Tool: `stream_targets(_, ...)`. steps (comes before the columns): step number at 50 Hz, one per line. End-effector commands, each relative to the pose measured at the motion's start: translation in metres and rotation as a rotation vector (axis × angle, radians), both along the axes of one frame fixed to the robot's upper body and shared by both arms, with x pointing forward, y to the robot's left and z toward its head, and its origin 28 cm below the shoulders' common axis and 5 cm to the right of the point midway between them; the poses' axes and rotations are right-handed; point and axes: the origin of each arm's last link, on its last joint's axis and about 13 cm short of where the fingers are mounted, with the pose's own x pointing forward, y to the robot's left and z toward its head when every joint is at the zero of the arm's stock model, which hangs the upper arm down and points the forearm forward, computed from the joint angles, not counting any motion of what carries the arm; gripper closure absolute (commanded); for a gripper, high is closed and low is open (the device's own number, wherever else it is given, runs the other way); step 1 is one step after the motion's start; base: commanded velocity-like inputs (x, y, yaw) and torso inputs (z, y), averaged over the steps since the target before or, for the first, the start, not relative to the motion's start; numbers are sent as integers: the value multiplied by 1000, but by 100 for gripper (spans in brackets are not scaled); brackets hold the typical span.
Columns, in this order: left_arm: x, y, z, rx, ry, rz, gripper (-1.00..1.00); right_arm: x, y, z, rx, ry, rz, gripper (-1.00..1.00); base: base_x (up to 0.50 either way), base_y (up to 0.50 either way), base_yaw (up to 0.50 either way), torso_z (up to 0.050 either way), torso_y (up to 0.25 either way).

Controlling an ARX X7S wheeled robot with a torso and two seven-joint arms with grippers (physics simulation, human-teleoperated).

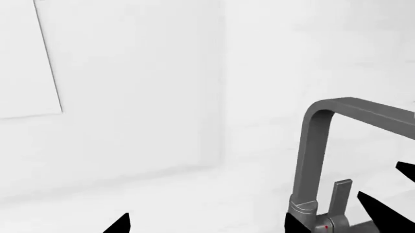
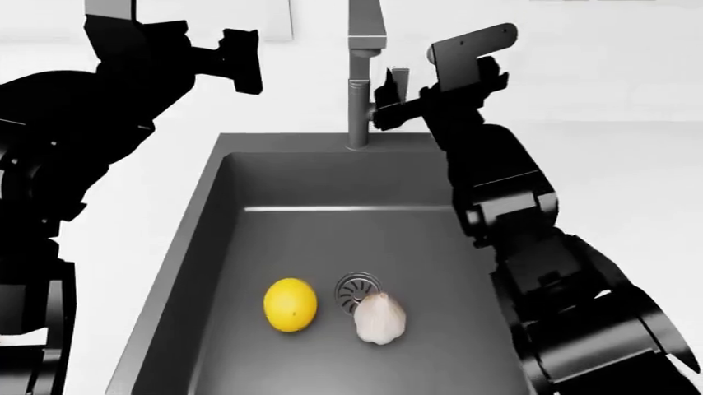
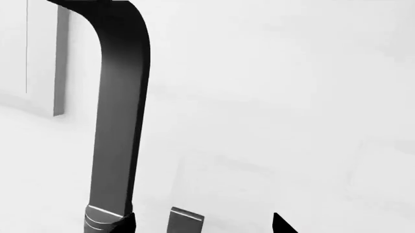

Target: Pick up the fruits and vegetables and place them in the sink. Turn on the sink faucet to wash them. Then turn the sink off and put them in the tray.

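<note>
Item: bright yellow oval lemon (image 2: 290,304) and off-white pointed garlic bulb (image 2: 379,319), lying in the dark grey rectangular metal sink (image 2: 220,206), either side of the round silver drain grate (image 2: 354,290).
Step judged: work the small side lever (image 3: 186,221) of the tall grey squared faucet (image 2: 361,82). Right pincer (image 2: 387,103) spread astride it; push squarely, avoiding the spout column.
Left pincer (image 2: 244,62) raised, spread, empty.
Obstructions: none evident.

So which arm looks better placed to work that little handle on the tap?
The right. In the head view its gripper sits right beside the small lever handle of the tall grey metal faucet, and the lever shows between its jaws in the wrist view. The left gripper hangs further off.
</note>
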Motion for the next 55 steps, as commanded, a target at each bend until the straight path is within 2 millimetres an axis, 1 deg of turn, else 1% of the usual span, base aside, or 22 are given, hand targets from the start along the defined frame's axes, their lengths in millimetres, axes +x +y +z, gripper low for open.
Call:
stream_targets(1,-1,0,-1,0,8,-3,-100,3,7,8,-3,-9,15,-100,0,0,0,0,-250)
stream_targets(14,-3,1,-3,-3,13,7,-100,4,1,17,26,-25,-16,-100,0,0,0,0,-19)
stream_targets(22,-6,3,-3,1,11,9,-100,4,1,16,34,-12,-15,-100,0,0,0,0,-225)
stream_targets(34,-9,4,-2,-6,16,26,-100,6,0,42,43,-62,-2,-100,0,0,0,0,-4)
stream_targets(44,-12,4,-5,4,10,7,-100,5,4,45,66,-65,28,-100,0,0,0,0,-240)
stream_targets(55,-14,5,-5,-5,28,17,-100,6,4,50,83,-85,33,-100,0,0,0,0,0)
